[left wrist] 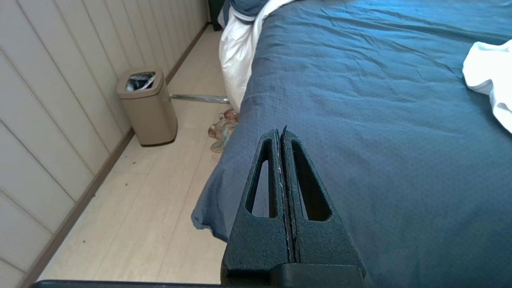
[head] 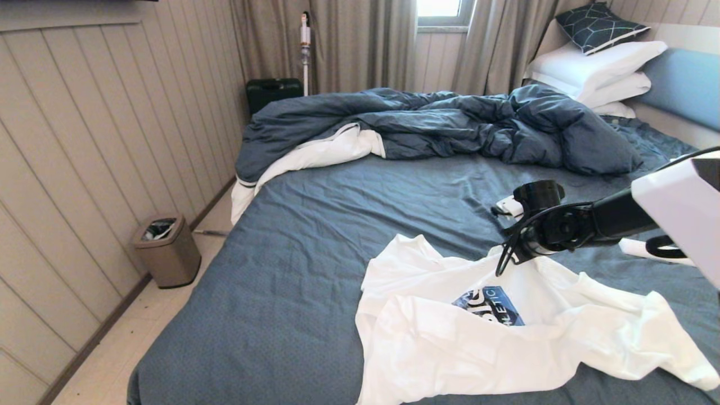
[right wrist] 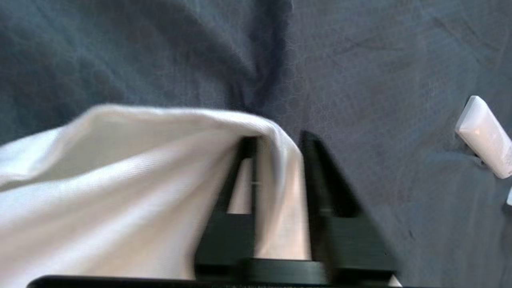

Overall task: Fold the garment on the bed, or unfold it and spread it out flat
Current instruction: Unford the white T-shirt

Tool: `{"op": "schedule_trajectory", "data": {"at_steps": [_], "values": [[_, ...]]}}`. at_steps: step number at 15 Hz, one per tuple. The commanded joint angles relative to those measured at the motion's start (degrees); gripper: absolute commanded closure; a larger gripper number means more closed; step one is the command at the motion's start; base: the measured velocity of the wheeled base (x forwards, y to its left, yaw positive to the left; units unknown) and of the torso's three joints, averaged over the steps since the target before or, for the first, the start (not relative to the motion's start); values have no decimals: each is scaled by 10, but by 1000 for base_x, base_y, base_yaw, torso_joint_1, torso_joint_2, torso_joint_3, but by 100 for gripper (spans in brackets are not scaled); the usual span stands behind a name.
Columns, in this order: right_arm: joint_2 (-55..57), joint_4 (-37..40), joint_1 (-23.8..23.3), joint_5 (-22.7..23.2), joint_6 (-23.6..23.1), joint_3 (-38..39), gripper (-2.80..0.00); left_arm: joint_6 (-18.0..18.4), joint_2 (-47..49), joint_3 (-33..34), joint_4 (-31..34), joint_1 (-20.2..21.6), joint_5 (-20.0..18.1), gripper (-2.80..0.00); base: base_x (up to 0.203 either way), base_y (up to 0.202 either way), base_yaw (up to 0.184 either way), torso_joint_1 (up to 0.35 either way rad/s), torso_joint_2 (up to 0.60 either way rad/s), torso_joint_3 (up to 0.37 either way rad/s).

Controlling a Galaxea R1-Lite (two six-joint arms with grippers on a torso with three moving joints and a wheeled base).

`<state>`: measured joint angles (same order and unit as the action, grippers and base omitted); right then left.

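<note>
A white T-shirt, the garment [head: 478, 349], lies rumpled with its blue print showing on the near right part of the bed [head: 315, 247], which has a blue-grey sheet. My right arm [head: 562, 225] reaches in from the right over the shirt's far edge. In the right wrist view the right gripper [right wrist: 279, 137] is open, its jaws parted, with a fold of the white cloth [right wrist: 120, 168] draped over one finger and lying between both. The left gripper [left wrist: 280, 130] is shut and empty, hovering over the bed's left edge, apart from the garment's corner [left wrist: 488, 72].
A rumpled duvet [head: 450, 124] fills the far half of the bed, with white pillows [head: 596, 67] at the headboard. A small white object [head: 509, 205] lies on the sheet beyond the right wrist. A tan bin [head: 167, 250] stands on the floor by the panelled wall.
</note>
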<state>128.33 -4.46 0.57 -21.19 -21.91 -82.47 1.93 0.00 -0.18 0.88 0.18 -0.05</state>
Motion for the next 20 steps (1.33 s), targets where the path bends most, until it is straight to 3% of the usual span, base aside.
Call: {"op": "schedule_trajectory", "data": {"at_steps": [1,6,11,12,13,14,16,20], "values": [[1,1,0,-1,-2,3,-280,0,0,0,0,-1,0,0,0,0,0,0,0,0],[-36,1,-10,14,-1,30,-280,0,0,0,0,0,0,0,0,0,0,0,0,0],[-151,3,-48,147,24,116,-280,1,0,0,0,0,0,0,0,0,0,0,0,0],[-166,10,-66,175,29,127,0,1,0,0,0,0,0,0,0,0,0,0,0,0],[-168,14,-68,181,31,128,0,1,0,0,0,0,0,0,0,0,0,0,0,0],[-179,49,-86,217,35,121,0,1,0,0,0,0,0,0,0,0,0,0,0,0],[-193,173,-142,321,60,68,0,1,0,0,0,-1,0,0,0,0,0,0,0,0],[-136,322,-223,364,97,-48,0,1,0,0,0,0,0,0,0,0,0,0,0,0]]}}
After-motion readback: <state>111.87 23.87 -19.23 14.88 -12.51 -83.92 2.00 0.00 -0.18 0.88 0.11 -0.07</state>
